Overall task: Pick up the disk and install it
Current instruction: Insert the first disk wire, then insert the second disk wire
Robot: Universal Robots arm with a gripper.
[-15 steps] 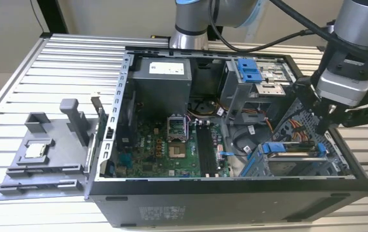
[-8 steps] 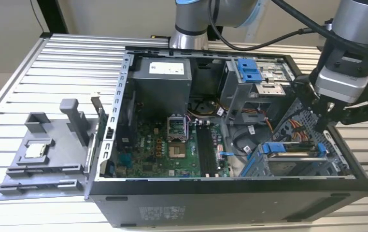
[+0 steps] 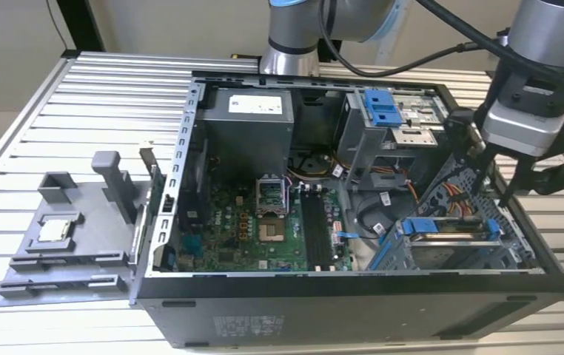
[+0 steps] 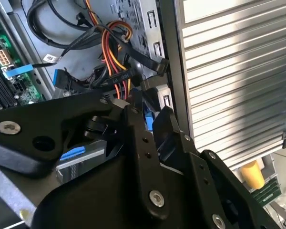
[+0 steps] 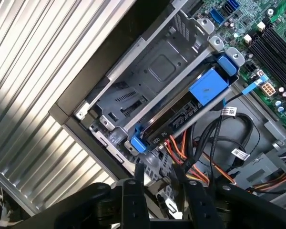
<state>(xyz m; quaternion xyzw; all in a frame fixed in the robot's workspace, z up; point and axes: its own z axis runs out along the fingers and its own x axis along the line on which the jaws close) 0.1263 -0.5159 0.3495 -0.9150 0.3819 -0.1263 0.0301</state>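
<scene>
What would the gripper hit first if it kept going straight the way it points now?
Most likely the metal rim of the case beside the disk seated in the drive cage; the gripper hangs just above it. Depth is unclear.

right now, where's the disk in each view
Exterior view: disk sits in the metal cage, toward the exterior view's right.
First wrist view: disk slotted in the cage, beside the motherboard.
Second wrist view: blue-and-silver edge behind the black fingers.
Shared landmark: orange cables.
</scene>
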